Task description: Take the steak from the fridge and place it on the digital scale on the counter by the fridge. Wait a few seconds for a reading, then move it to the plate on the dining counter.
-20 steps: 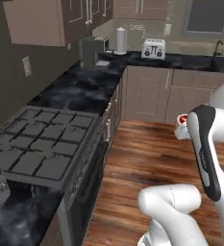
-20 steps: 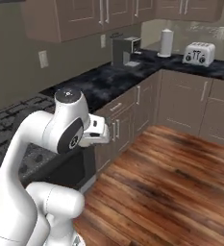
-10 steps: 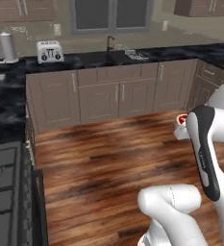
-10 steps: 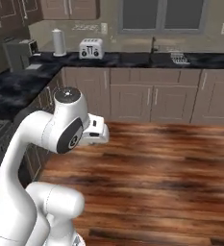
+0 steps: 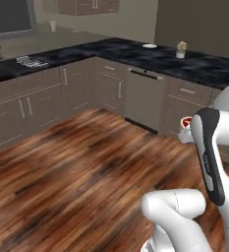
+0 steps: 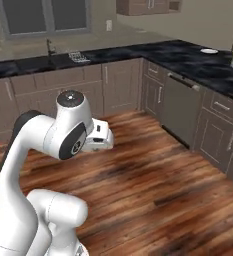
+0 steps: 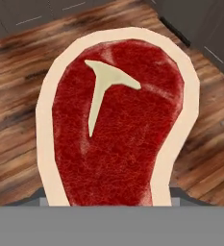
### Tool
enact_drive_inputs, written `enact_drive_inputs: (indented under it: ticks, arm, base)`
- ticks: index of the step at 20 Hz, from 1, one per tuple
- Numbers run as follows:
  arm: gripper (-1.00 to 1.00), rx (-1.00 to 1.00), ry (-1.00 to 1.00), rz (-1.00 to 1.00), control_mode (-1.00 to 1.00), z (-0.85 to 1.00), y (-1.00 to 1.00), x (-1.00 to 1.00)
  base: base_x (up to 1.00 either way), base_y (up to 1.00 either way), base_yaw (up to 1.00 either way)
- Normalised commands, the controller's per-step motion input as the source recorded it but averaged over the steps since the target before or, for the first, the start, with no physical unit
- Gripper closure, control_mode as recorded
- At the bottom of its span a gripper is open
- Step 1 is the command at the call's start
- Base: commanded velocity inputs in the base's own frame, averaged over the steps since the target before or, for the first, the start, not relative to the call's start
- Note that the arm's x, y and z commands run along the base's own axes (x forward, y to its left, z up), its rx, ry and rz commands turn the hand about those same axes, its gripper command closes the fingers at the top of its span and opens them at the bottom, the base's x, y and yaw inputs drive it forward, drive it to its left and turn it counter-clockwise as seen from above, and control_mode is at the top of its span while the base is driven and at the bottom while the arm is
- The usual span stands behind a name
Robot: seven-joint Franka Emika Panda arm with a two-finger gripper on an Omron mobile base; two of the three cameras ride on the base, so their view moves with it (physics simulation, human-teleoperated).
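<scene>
The steak sits right in front of the pincer, gripped across its width between jaws that stand wide apart; its red face, pale fat rim and white T mark face the hand camera, with wooden floor beyond it. In the left base view a bit of the steak shows past the arm's forearm.

The step in hand looks like a carry: the meat is out of the fridge and the base is crossing the floor. Ahead and to the side of the pincer runs the counter, with a white plate and a small potted plant near each other on it. I cannot tell whether the weighing is done.

Next, the base needs to close on its target and the arm must reach over it before letting go.

Count: one steak, one plate, one plant.
</scene>
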Motion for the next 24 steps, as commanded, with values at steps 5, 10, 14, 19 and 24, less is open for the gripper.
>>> enact_drive_inputs:
  ticks: [5,10,14,19,24]
  arm:
    - [1.0,0.0,0.0,0.0,1.0,0.0,0.0,0.0]
    - [1.0,0.0,0.0,0.0,1.0,0.0,0.0,0.0]
    - [1.0,0.0,0.0,0.0,1.0,0.0,0.0,0.0]
    - [1.0,0.0,0.0,0.0,1.0,0.0,0.0,0.0]
    - [1.0,0.0,0.0,0.0,1.0,0.0,0.0,0.0]
  base:
    - [0.15,0.0,-0.8]
    - [0.24,0.02,-0.83]
    - [0.37,0.0,-0.73]
    - [0.87,-0.45,-0.15]
    - [1.0,-0.73,0.08]
